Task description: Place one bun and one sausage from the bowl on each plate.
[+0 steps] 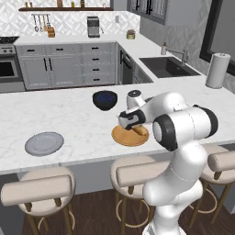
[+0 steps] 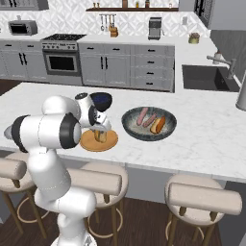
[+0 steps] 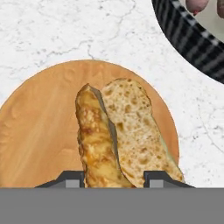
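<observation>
The bun (image 3: 118,135) hangs over the tan-orange plate (image 3: 39,131), clamped between the gripper (image 3: 114,178) fingertips. Left of it on the counter (image 1: 69,119) lies the grey plate (image 1: 44,143); to the right the speckled bowl (image 2: 130,126) holds sausages (image 2: 142,115).

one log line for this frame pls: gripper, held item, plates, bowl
gripper: shut on bun | bun: over tan-orange plate | grey plate: bare | bowl: sausages, one bun left

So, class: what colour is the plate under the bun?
Tan-orange plate, wood-like; clearest in the hand view.
</observation>
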